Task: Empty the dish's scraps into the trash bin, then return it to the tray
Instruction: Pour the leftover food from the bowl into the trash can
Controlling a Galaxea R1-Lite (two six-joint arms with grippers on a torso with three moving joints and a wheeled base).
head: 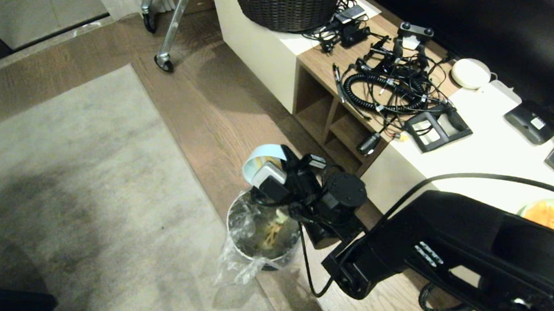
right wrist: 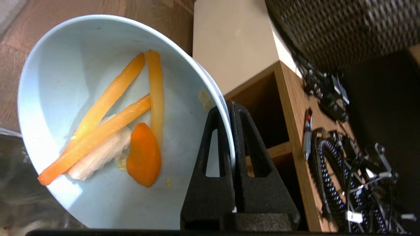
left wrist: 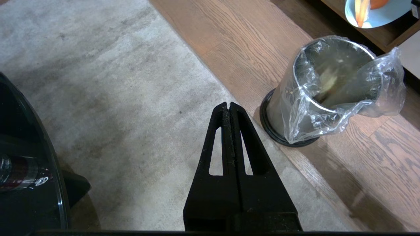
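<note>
Tipping step: right gripper (right wrist: 228,108) pinches the dish (right wrist: 65,72) rim above the trash bin (head: 261,235); clinging scraps (right wrist: 108,131) likely need steeper tilt.

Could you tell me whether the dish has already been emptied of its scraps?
No: the right wrist view shows orange scraps lying inside the tilted dish, gripped at its rim by the right gripper.

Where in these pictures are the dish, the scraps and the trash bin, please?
dish (right wrist: 65,65): right wrist view, bare inner wall.
scraps (right wrist: 144,157): right wrist view, the round orange slice.
trash bin (left wrist: 282,105): left wrist view, its steel side.
</note>
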